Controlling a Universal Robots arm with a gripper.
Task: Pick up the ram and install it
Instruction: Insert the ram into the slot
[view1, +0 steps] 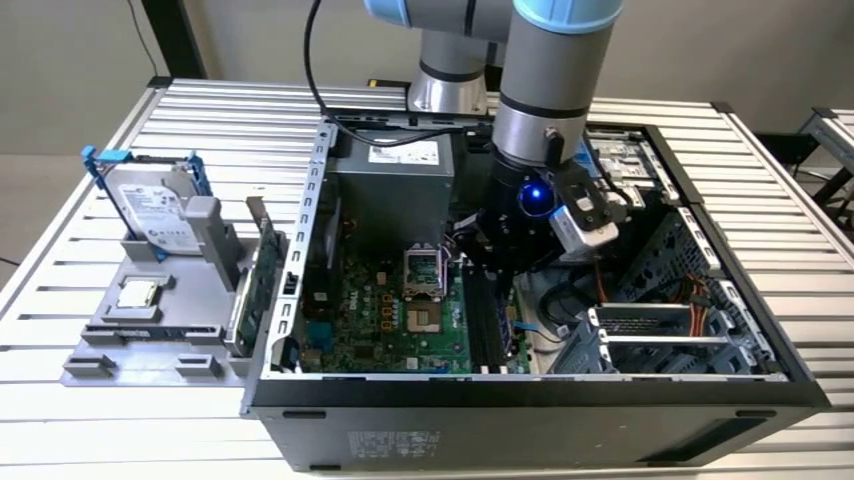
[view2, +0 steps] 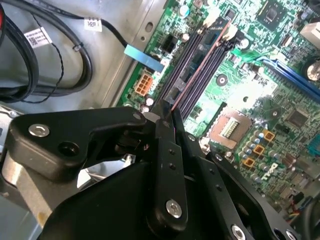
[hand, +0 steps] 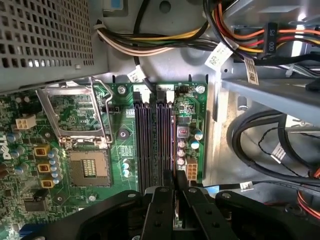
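Misalignment is the risk: the pincer (view2: 167, 116), deep inside the open computer case (view1: 747, 385) on the table (view1: 80, 420), is clamped on the ram (view2: 200, 67), held edge-on over the memory slots (hand: 152, 140); slightly skewed, it could jam or bend.

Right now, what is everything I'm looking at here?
Table: one, silver, under everything.
Case: one, black, open, on table.
Motherboard: one, green, inside case.
Power supply: one, grey, inside case.
Cables: several, black and coloured, inside case.
Holder: one, grey, exterior view's left of case.
Hard drive: one, silver in blue frame, upright on holder.
Card: one, green, upright at holder's edge.
Ram: one, dark, edge-on above slots.
Arm: one, grey and blue, reaching into case.
Gripper: one, black, shut on ram.
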